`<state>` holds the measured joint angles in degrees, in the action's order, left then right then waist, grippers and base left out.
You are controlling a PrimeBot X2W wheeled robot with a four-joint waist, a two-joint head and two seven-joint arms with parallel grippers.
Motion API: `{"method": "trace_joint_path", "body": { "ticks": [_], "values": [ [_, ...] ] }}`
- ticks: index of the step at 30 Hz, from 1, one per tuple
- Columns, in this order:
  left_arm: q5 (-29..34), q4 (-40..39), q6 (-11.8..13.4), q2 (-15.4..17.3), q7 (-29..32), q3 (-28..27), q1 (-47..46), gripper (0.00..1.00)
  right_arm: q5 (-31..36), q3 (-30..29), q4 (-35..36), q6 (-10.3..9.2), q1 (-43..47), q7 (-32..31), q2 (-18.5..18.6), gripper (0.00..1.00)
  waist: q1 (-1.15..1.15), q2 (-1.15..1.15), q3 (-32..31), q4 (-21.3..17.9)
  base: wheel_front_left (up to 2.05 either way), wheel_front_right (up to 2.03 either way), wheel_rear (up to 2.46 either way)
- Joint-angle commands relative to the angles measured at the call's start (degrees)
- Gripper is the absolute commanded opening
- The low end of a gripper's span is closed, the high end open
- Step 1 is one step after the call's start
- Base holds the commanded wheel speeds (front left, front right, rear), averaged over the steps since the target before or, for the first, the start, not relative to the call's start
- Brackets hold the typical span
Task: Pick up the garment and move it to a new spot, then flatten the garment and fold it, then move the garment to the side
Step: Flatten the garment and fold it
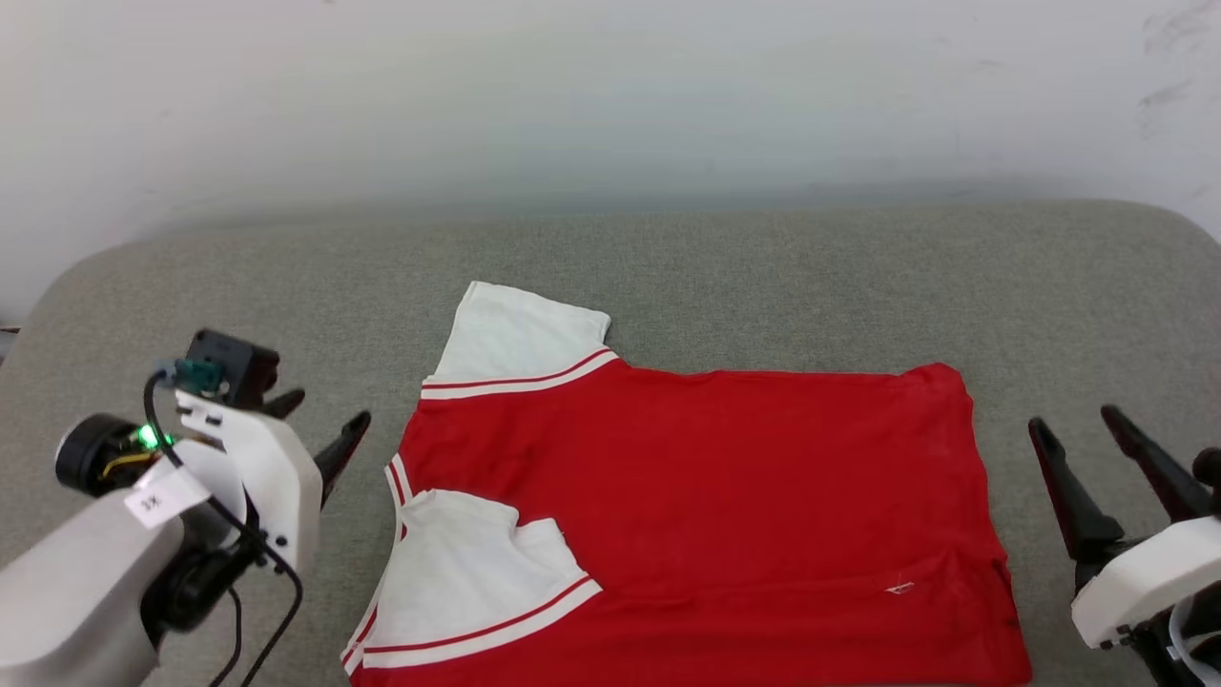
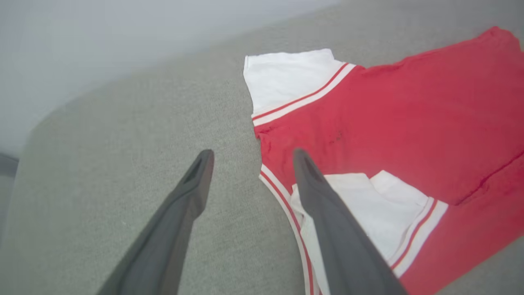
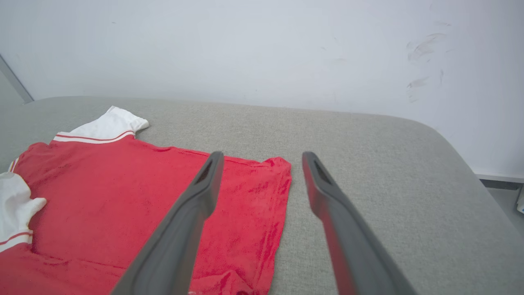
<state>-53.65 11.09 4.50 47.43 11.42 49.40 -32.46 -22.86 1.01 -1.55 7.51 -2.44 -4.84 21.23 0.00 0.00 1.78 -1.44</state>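
The garment (image 1: 706,496), a red T-shirt with white sleeves and striped trim, lies spread on the grey cushion (image 1: 668,258), plain red side up, collar to the left. Its near sleeve is folded in over the body; the far sleeve sticks out toward the wall. My left gripper (image 1: 324,425) stands open just left of the collar, holding nothing. In the left wrist view the garment (image 2: 393,123) lies to the right of the left gripper (image 2: 251,157). My right gripper (image 1: 1073,425) is open beside the hem, empty. The right wrist view has the garment's (image 3: 123,205) far hem corner ahead, between the right gripper's fingertips.
A pale wall (image 1: 610,95) rises behind the cushion. The cushion's rounded corners fall away at the far left (image 1: 57,286) and far right (image 1: 1183,219). Bare grey fabric runs between the shirt and the wall and on both sides of it.
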Motion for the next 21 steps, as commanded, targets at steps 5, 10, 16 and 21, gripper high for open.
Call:
{"method": "trace_joint_path", "body": {
  "ticks": [5,10,16,21],
  "values": [
    [1.75,2.38,-1.72,-2.28,0.17,-1.55,-8.37,1.00,5.19,-3.62,6.29,-0.04,-0.23,3.62,-6.09,1.00,0.00,0.00,3.73,-1.94,0.00,0.00,0.00],
    [3.41,6.60,-4.31,-3.66,2.06,-2.44,-17.32,1.00,8.24,-3.81,11.49,-0.05,0.57,4.38,-10.27,1.00,0.00,0.00,8.70,-4.09,0.00,0.00,0.00],
    [3.77,11.99,-8.22,-4.05,8.39,-2.38,-27.75,1.00,10.18,-3.17,15.21,-0.05,-0.58,3.85,-12.62,1.00,0.00,0.00,14.72,-6.80,0.00,0.00,0.00],
    [0.58,16.39,-10.06,-5.30,19.03,-1.71,-34.62,1.00,10.86,-3.08,16.42,-0.05,-1.99,3.80,-13.33,1.00,0.00,0.00,19.24,-8.12,0.00,0.00,0.00]
  ]
}}
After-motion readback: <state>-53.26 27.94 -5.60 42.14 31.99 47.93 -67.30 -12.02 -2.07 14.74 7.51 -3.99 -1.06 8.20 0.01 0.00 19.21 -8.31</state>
